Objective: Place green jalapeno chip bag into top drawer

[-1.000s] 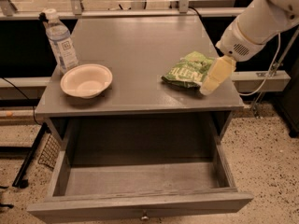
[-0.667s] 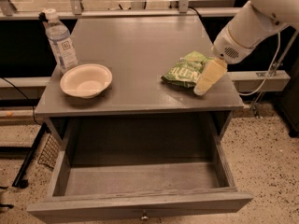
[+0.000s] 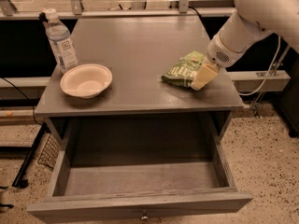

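The green jalapeno chip bag [image 3: 181, 69] lies flat on the right part of the grey table top [image 3: 135, 55]. My gripper [image 3: 202, 77] comes down from the upper right on a white arm; its cream finger touches the bag's right end near the table's right edge. The top drawer [image 3: 140, 208] is pulled fully open below the table top, with nothing inside; its small metal knob [image 3: 144, 215] shows at the bottom edge.
A white bowl [image 3: 86, 80] sits on the left of the table top. A clear water bottle [image 3: 61, 40] stands behind it at the left edge. A rail and cables run behind the table. Speckled floor lies to the right.
My gripper has moved a little to the left and down onto the right end of the chip bag. The bag, bowl, bottle and drawer have not moved.
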{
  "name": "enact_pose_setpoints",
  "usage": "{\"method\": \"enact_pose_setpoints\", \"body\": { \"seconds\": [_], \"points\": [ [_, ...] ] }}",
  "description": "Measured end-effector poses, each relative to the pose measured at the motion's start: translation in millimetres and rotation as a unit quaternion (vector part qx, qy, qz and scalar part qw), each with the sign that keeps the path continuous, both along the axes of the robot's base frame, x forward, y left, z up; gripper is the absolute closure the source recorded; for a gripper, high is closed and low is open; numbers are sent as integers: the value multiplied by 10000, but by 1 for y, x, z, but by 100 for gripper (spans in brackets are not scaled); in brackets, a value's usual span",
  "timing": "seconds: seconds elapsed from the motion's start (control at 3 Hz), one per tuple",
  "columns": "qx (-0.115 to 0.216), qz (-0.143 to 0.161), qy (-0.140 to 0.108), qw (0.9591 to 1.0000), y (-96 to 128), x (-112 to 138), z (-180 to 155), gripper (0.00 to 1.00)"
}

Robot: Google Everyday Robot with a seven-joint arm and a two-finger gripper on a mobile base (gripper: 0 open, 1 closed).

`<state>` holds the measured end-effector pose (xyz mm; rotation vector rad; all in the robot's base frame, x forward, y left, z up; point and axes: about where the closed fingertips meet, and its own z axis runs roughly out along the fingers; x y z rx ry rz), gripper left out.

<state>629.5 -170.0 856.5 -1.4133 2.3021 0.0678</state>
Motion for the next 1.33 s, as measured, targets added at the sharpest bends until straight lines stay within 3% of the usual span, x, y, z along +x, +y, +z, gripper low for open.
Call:
{"method": "enact_pose_setpoints", "body": {
  "seconds": [0.33, 0.67, 1.0, 1.33],
  "points": [
    [-78, -134, 105, 9998, 0, 3, -9, 61],
    [-102, -79, 40, 9999, 5, 1, 1, 83],
    [68, 276, -273, 9992, 17, -13, 38, 100],
    [114, 790, -432, 9959, 30, -42, 68, 100]
  ]
}}
